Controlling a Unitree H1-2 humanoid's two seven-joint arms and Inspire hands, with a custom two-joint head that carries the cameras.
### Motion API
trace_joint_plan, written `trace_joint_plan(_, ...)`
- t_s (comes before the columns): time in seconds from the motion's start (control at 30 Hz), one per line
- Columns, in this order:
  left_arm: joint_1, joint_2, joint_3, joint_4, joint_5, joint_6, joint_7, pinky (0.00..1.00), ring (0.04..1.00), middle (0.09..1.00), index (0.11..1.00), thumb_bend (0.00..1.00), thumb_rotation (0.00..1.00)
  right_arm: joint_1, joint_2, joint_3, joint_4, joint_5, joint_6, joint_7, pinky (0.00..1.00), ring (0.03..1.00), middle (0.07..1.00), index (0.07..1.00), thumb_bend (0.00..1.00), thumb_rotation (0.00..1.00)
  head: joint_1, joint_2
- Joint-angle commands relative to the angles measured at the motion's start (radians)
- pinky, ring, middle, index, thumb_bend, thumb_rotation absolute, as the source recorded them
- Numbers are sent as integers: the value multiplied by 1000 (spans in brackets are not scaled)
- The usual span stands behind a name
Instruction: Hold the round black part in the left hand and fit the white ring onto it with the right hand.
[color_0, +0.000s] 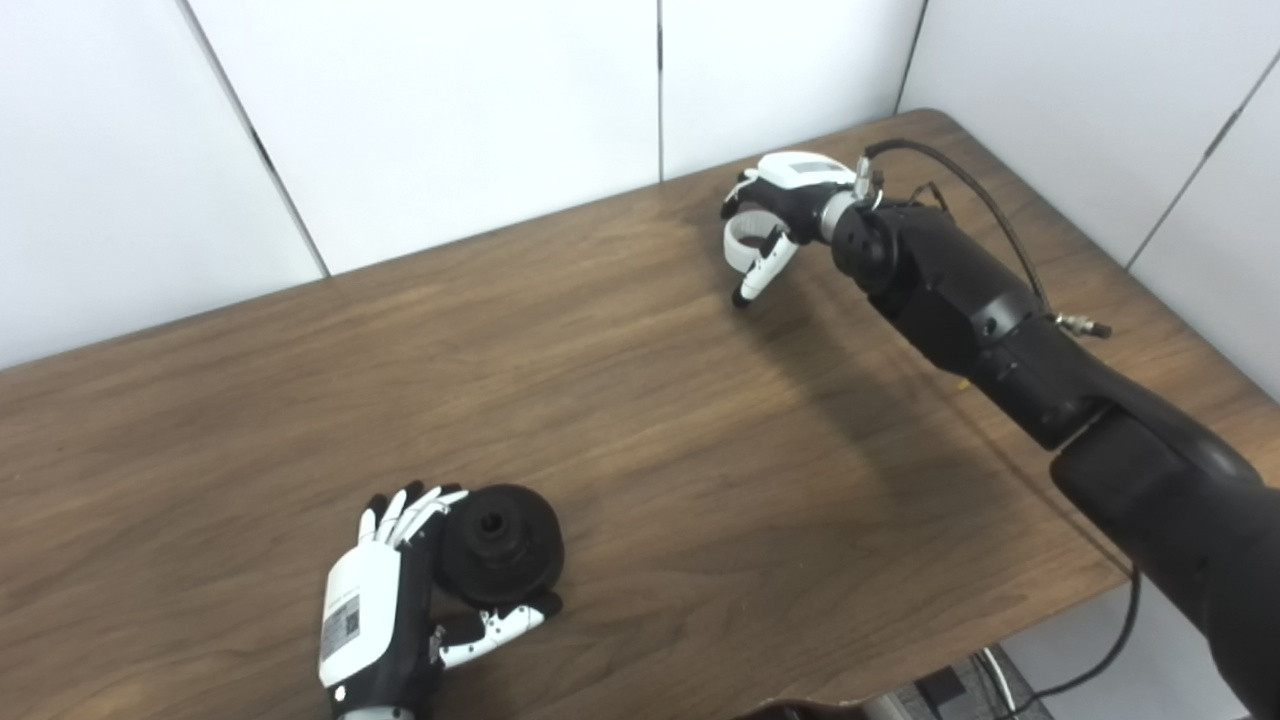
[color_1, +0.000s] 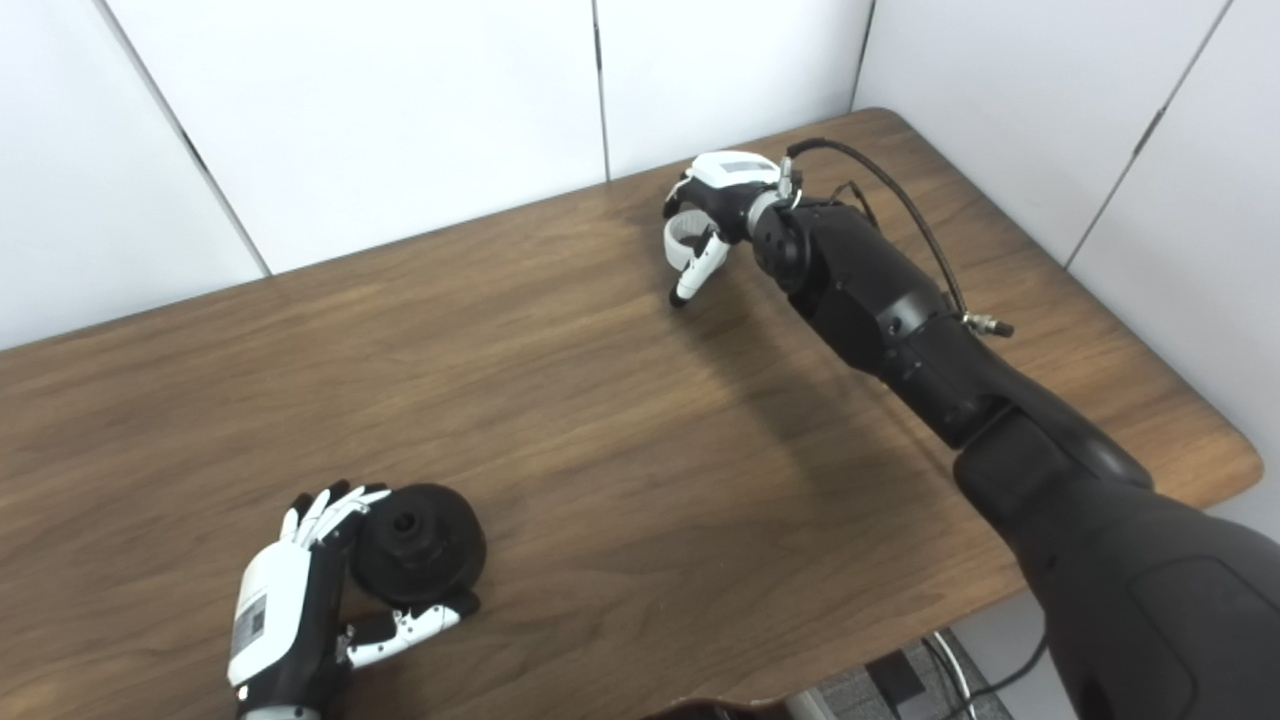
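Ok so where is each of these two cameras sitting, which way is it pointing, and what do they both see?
Left eye view: on the head, looking down at the wooden table; shows the left hand around the round black part and the right hand holding the white ring, arm extended.
Right eye view: beside it, slightly to the right, same downward aim; the scene sits further left in the picture.
Shared: table, both hands, both parts, white wall panels.

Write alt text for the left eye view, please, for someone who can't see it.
A robot's left hand grips a round black part near the front of a wooden table, while its right hand, far across the table, holds a white ring. White wall panels stand behind.
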Motion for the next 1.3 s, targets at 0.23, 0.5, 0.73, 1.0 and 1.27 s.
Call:
trace_joint_plan(0.23,63,11,0,22,13,48,-31,1000,936,842,486,521,69,-76,-35,-16,5,-6,-6,-8,1000,1000,998,802,809,297,24,8)
trace_joint_plan(0.5,68,0,3,26,-29,25,-18,1000,958,850,484,522,63,-42,-26,-29,-7,10,-13,-34,1000,1000,962,773,805,280,21,2)
trace_joint_plan(0.73,67,9,0,27,-18,11,-10,1000,949,848,486,521,68,-26,-27,-34,-2,14,-21,-52,987,1000,944,745,804,289,16,1)
trace_joint_plan(1.0,69,12,2,28,-30,1,-9,1000,953,845,485,521,65,-23,-40,-36,-1,16,-29,-58,975,1000,943,729,819,307,6,5)
trace_joint_plan(1.27,67,16,-2,23,-1,15,-13,1000,942,843,486,522,67,-22,-44,-40,2,18,-30,-65,965,1000,939,710,816,280,3,8)
